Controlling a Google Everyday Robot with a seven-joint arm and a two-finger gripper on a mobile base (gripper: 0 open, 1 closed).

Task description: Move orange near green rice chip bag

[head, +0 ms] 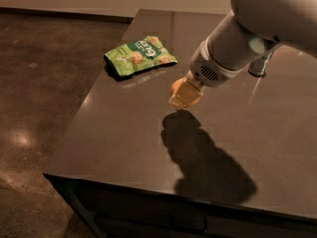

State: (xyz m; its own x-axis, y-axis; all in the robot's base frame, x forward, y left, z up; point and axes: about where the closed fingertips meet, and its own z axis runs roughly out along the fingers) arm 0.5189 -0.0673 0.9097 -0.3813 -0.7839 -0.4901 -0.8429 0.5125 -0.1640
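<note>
Tabletop (114, 133) was dark and polished and filled most of the view, with a dull brown floor (39, 108) to its left. Robot arm (247, 38), white and bulky, entered from the upper right and sloped down toward the middle of the tabletop. Shadow (208, 167) of the arm lay on the surface below and right of the gripper, its upper tip close beneath it. Green rice chip bag (141, 56) lay flat near the far left edge, lettering upward. Gripper (182, 99), with yellowish fingers (190, 94), sat low over the middle of the tabletop; it was not touching the surface. It was below and right of the bag and apart from it. Can (260, 66), silver-grey, stood upright behind the arm at the right, partly hidden. Orange (176, 87) was clamped in the gripper, only its left side showing past the fingers. Bare tabletop separated it from the bag.
</note>
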